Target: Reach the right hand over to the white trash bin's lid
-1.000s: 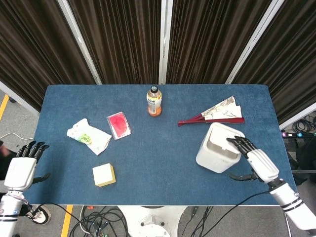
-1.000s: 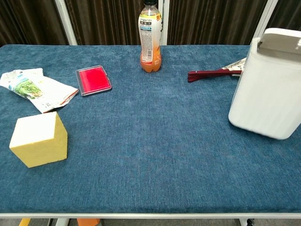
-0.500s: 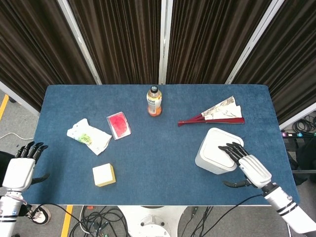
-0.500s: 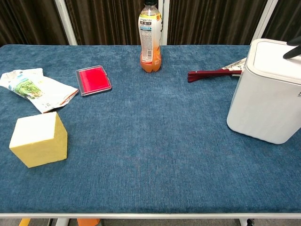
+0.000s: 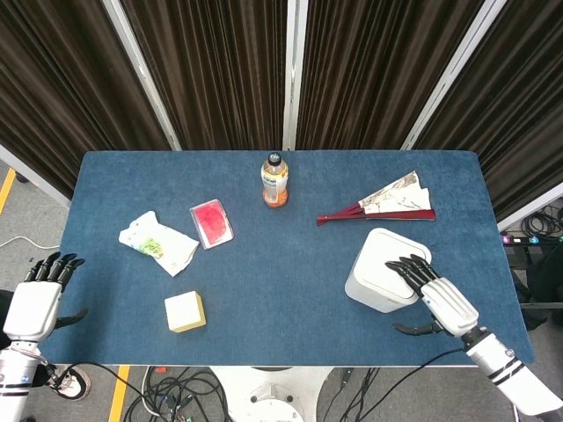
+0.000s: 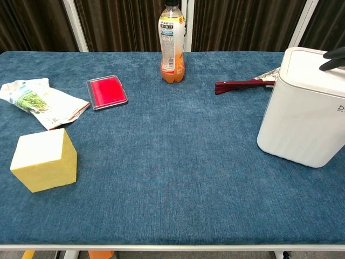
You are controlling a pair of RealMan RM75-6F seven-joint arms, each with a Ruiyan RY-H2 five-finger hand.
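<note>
— Where's the right hand (image 5: 437, 294)?
— Over the near-right part of the blue tabletop (image 5: 281, 264); dark fingertips (image 5: 403, 266) spread and laid on the lid (image 5: 391, 255) of the white trash bin (image 5: 381, 271); holding nothing, thumb hanging apart below the palm; only the dark fingertips (image 6: 334, 57) visible in the chest view, at the right edge atop the lid (image 6: 312, 59).
— And the bin itself?
— Standing upright directly under those fingertips, lid shut and flat; a folded red fan (image 5: 378, 206) just beyond it, past the fingertips, near but not touching.
— Anything else out there?
— Further off to the hand's left: an orange drink bottle (image 5: 274, 180) upright towards the far edge; a red flat case (image 5: 212, 222); a crinkled snack packet (image 5: 157, 243); a yellow block (image 5: 185, 311) nearest the front edge.
— Left hand (image 5: 36, 302)?
— Well apart, off the tabletop's near-left corner; fingers straight and slightly fanned, gripping nothing, pointing away from the body.
</note>
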